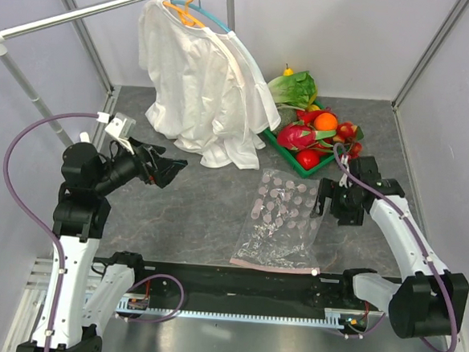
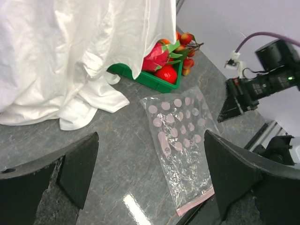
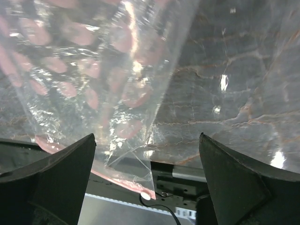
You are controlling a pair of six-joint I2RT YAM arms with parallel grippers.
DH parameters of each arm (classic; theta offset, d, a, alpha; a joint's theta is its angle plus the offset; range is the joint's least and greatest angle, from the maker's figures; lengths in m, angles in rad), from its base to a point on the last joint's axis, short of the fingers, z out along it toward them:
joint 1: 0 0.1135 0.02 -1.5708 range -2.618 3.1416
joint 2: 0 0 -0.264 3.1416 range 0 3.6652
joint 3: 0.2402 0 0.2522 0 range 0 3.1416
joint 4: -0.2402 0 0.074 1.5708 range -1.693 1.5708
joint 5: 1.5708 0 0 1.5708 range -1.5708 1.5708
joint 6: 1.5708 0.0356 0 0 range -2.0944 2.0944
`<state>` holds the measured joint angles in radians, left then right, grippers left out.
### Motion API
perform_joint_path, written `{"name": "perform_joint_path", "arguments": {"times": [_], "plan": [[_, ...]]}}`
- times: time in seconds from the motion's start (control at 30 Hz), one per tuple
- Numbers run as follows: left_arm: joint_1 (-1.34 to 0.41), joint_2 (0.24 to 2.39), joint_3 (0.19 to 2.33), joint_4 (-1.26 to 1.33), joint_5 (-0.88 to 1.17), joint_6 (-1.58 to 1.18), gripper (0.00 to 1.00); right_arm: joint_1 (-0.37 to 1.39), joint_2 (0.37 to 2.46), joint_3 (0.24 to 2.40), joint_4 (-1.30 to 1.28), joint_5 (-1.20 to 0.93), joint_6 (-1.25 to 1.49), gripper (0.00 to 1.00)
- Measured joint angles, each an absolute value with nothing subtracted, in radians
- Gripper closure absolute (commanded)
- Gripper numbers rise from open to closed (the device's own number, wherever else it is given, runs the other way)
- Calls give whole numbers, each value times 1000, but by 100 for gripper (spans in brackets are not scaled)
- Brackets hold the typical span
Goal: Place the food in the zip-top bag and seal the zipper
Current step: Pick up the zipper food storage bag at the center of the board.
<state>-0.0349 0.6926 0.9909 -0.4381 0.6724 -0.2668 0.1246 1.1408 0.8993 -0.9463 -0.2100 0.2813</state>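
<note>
Right of centre on the grey table [image 1: 200, 214]: the zip-top bag [image 1: 284, 220]. Lies flat, clear and crinkly, with pale round dots over its far half. Runs lengthwise toward the arm bases, with the zipper [image 1: 272, 266] as a thin pink strip across the near end and a small white tab [image 1: 315, 272] at the strip's right end.

Beyond the bag, toward the far right corner: the food [image 1: 314, 137], heaped in a green tray [image 1: 280, 153]. Shows lettuce [image 1: 293, 87] at the back, an orange [image 1: 325, 120] on top, a pink dragon fruit [image 1: 294, 136] and a round red fruit [image 1: 308, 159] at the front. Sits near the bag's far end, none of it inside the plastic.

Left of the tray: a white shirt [image 1: 200, 85] on a hanger [image 1: 189, 12] from a rail [image 1: 93, 13], hem pooled on the table.

Over the left side: the left gripper [image 1: 169, 167]. Hangs above the table, well apart from the bag, aimed toward it. Fingers [image 2: 75, 168] spread wide, nothing between them.

Over the bag's right edge: the right gripper [image 1: 329, 208]. Points downward, fingers [image 3: 234, 178] spread wide, pinching nothing. From its wrist view, looks down on the bag's right edge and the tab corner of the zipper. Cannot tell whether it touches the plastic.
</note>
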Motion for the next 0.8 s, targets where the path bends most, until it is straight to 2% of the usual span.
{"name": "perform_joint_path", "arguments": {"times": [0.33, 0.43, 0.47, 0.53, 0.57, 0.63, 0.67, 0.7, 0.8], "plan": [[-35, 702, 899, -379, 751, -274, 0, 60, 1129, 667, -796, -349, 445, 2], [-35, 720, 891, -377, 764, -274, 0, 60, 1150, 624, -736, -392, 486, 9], [-35, 727, 890, -376, 765, -274, 0, 60, 1159, 614, -712, -409, 501, 23], [-35, 734, 890, -374, 766, -274, 0, 60, 1175, 604, -666, -445, 526, 37], [-35, 734, 890, -374, 768, -272, 0, 60, 1178, 604, -653, -459, 524, 57], [-35, 728, 890, -374, 774, -256, 0, 61, 1172, 605, -623, -501, 530, 77], [-35, 724, 890, -379, 783, -242, 0, 60, 1165, 607, -615, -524, 536, 94], [-35, 719, 890, -395, 796, -203, 0, 60, 1152, 609, -608, -549, 550, 100], [-43, 710, 906, -478, 812, -65, 0, 65, 1105, 636, -590, -625, 594, 100]]}}
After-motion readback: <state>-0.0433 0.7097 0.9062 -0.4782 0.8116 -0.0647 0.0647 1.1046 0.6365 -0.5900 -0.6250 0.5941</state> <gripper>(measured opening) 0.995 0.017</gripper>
